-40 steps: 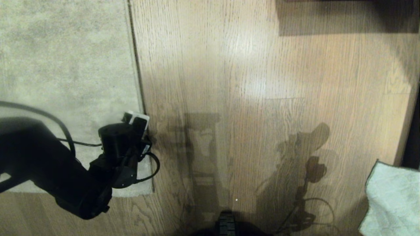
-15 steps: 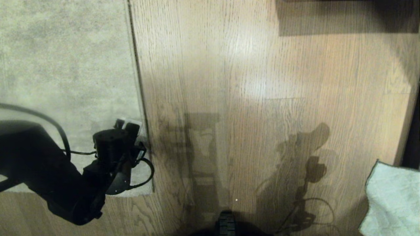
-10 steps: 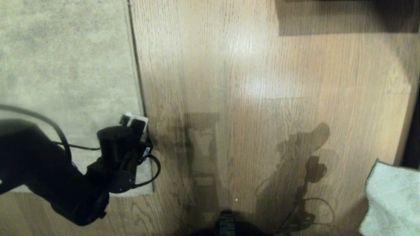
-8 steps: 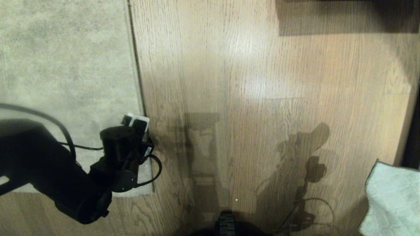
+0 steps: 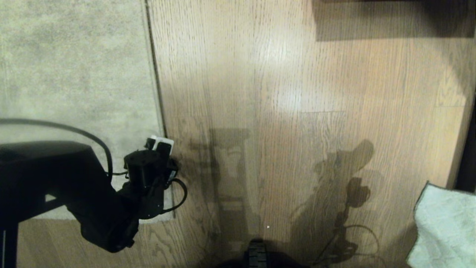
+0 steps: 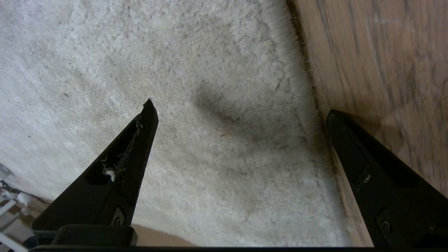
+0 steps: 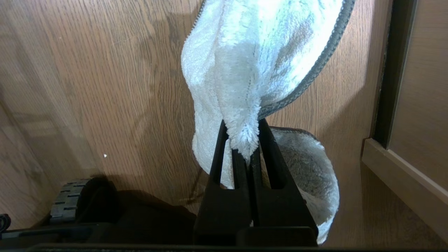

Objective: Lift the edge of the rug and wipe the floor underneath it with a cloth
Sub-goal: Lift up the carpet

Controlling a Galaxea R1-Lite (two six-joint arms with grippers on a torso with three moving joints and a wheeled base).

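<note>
The mottled grey-beige rug (image 5: 74,74) covers the left of the head view. Its rug edge (image 5: 156,85) runs straight down to a near corner (image 5: 171,219) on the wood-plank floor (image 5: 297,93). My left gripper (image 5: 156,160) points down over that edge near the corner. In the left wrist view the left gripper (image 6: 241,115) is open and holds nothing; it straddles the rug edge (image 6: 308,87), one finger (image 6: 140,140) over the pile, the other (image 6: 353,147) over the floor. The pale blue-green cloth (image 7: 259,52) hangs pinched in my shut right gripper (image 7: 241,126). The cloth (image 5: 442,227) shows at the lower right.
A dark piece of furniture casts a shadow band (image 5: 390,22) at the far right. A wooden cabinet front and baseboard (image 7: 402,105) stand beside the cloth. The base's wheel (image 5: 257,255) shows at the near edge.
My left gripper has drifted to the right, closer to the rug edge, and the forearm now looms larger. The rug lies flat as before. The cloth has not moved.
</note>
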